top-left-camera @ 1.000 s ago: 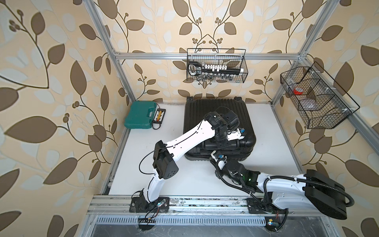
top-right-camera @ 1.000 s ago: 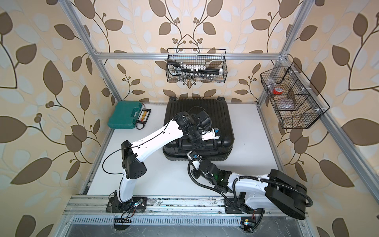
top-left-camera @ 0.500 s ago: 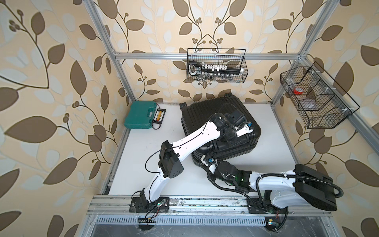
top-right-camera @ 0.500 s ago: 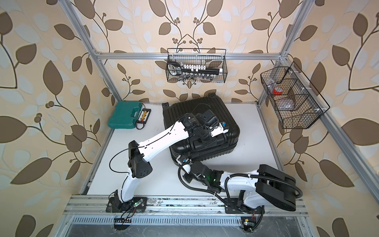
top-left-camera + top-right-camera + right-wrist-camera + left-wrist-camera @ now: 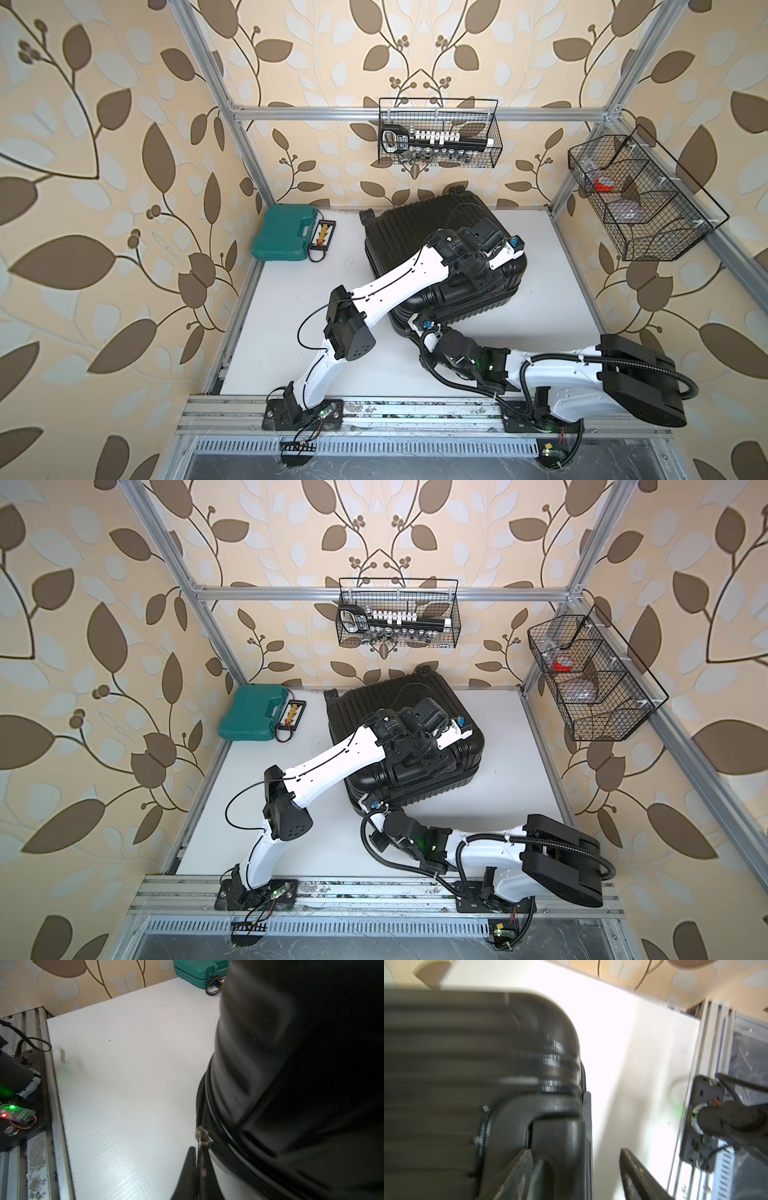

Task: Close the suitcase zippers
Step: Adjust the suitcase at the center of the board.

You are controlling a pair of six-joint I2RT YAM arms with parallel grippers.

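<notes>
a black ribbed suitcase (image 5: pixel 415 232) lies flat and askew on the white desk (image 5: pixel 291 311), toward the back wall. a teal tool case (image 5: pixel 282 239) sits well apart in the back corner. the left arm reaches over the lid. its wrist view is blurred, and the left fingers (image 5: pixel 635 1174) are spread wide at a rounded corner of the suitcase, one just beside a black fitting. at the suitcase corner nearest the robot's base, the right fingers (image 5: pixel 190 1169) are pressed together, pinching the metal zipper pull (image 5: pixel 203 1136) on the zipper track (image 5: pixel 200 1105).
</notes>
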